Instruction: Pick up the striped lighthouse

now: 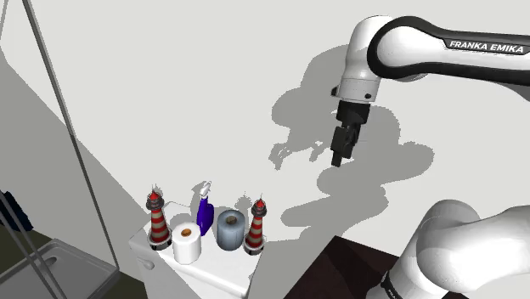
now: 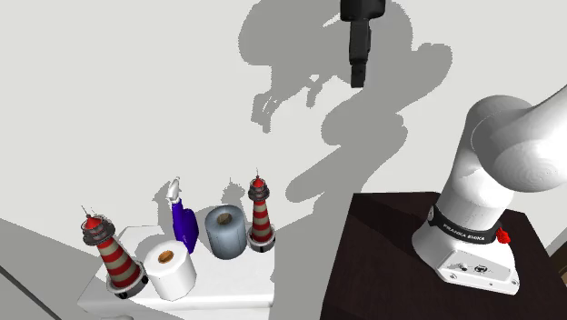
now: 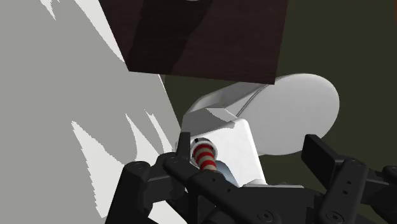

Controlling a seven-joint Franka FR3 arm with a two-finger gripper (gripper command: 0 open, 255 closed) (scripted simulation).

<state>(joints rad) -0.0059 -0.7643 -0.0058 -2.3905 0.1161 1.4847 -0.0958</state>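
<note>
Two red-and-white striped lighthouses stand on a white toilet tank (image 1: 222,270): one (image 1: 158,222) at the shoulder view's left end, the other (image 1: 256,228) at the right end. In the second exterior view they show as the left lighthouse (image 2: 114,259) and the right lighthouse (image 2: 262,216). My black gripper (image 1: 340,158) hangs high in the air, well above and to the right of the tank, near the wall. It also shows at the top as the gripper (image 2: 357,73). In the wrist view one lighthouse (image 3: 205,154) lies far below the open, empty gripper (image 3: 226,158).
Between the lighthouses stand a white paper roll (image 1: 187,243), a blue spray bottle (image 1: 204,212) and a grey roll (image 1: 229,229). The dark stand top (image 2: 391,245) lies right of the tank. The toilet lid (image 3: 299,108) is below. A glass shower panel and tray (image 1: 51,263) are at the left.
</note>
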